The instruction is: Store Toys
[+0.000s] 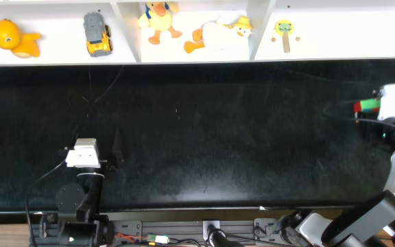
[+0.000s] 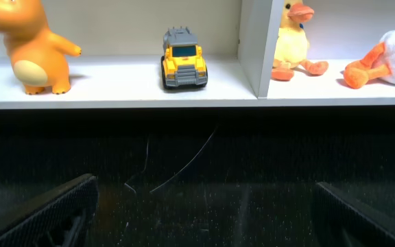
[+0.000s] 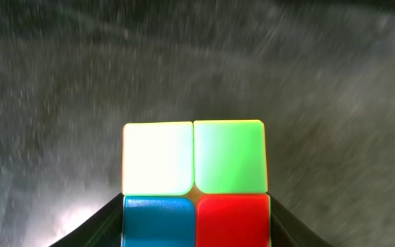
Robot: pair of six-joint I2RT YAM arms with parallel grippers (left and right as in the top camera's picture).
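Over at the table's [image 1: 218, 137] right edge the right gripper [image 3: 196, 230] clamps a cube [image 3: 195, 161]; the left gripper [image 2: 204, 206] faces the shelf [image 2: 115, 89], fingers [image 2: 53, 213] apart.

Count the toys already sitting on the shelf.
5. Orange figure and yellow truck in the left compartment; yellow plush duck and white plush duck in the middle; green-headed toy in the right. The cube is in the right pincer.

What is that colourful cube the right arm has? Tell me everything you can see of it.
The puzzle cube is a small toy of glossy plastic, as it looks. The face that shows has four squares: pale green, bright green, blue and red. It sits straight between the black fingers of the right gripper, which touch two opposite sides, at the right end of the dark table.
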